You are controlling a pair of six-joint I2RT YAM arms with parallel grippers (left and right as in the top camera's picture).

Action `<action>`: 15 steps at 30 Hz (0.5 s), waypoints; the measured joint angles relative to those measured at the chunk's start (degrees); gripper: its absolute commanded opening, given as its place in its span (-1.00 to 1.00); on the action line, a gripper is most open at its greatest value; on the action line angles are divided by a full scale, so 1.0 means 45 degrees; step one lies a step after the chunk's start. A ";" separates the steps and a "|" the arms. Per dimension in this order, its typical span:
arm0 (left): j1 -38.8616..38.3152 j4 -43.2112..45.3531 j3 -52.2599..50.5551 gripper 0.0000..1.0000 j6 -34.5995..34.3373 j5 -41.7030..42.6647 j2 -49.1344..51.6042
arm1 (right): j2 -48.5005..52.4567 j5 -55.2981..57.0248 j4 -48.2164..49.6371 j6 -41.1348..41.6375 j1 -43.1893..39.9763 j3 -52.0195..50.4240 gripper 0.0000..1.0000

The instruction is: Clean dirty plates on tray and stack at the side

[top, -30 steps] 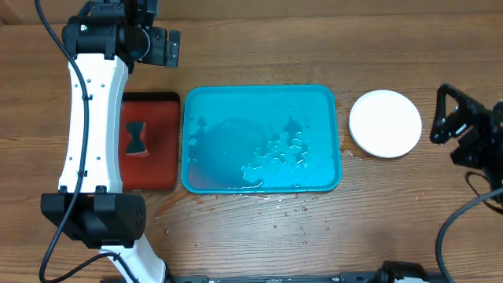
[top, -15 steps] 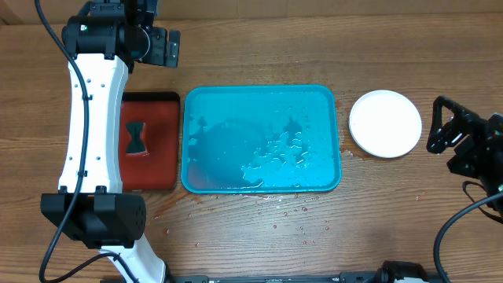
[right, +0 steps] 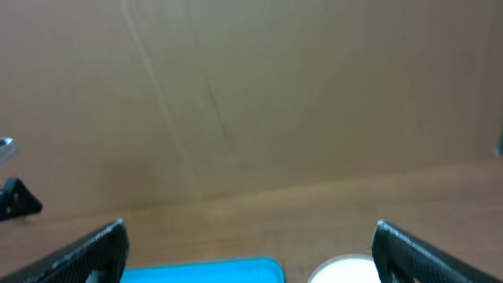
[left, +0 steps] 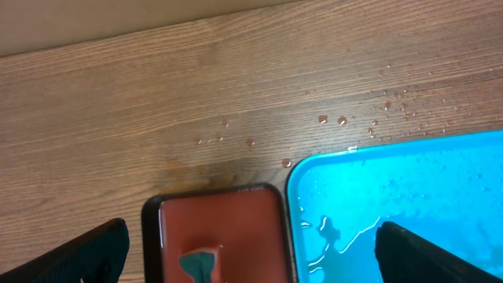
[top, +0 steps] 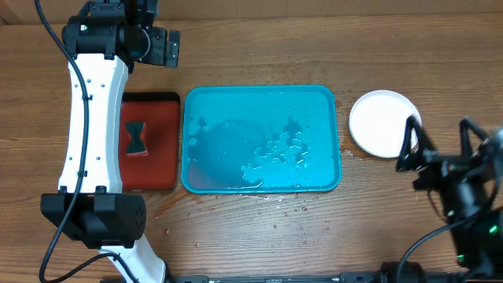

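Plates (top: 379,123) are sitting stacked beside the wet tray (top: 228,161), seemingly finished; left gripper (left: 251,248) and right gripper (top: 438,143) are gaping, empty.

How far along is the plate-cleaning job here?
Done, apparently: the large turquoise rectangular plastic tray holds only water, and a round white plastic plate sits beside it; anything beneath is hidden. In hand: nothing; left gripper and right gripper are open, empty. Left: seemingly nothing.

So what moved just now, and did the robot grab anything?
The right pincer swung in toward the white plate and now overlaps its right edge in the overhead view, open and empty. Nothing was grabbed or let go. The left pincer, turquoise tray, red tray and plate stayed put.
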 measured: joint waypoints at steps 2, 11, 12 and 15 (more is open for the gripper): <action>0.0000 0.0000 0.0000 0.99 0.0000 -0.0005 0.0000 | -0.0719 -0.0097 0.1205 -0.0073 0.0044 -0.1399 1.00; 0.0000 0.0000 0.0000 1.00 0.0000 -0.0005 0.0000 | -0.3594 -0.0767 0.6402 -0.0253 0.0063 -0.7742 1.00; 0.0000 -0.0005 0.0000 1.00 0.0000 0.0000 0.0000 | -0.3973 -0.0826 0.6679 -0.0257 0.0068 -0.8281 1.00; 0.0000 -0.0005 0.0000 0.99 0.0000 0.0000 0.0000 | -0.4920 -0.0899 0.7091 -0.0257 0.0112 -0.9491 1.00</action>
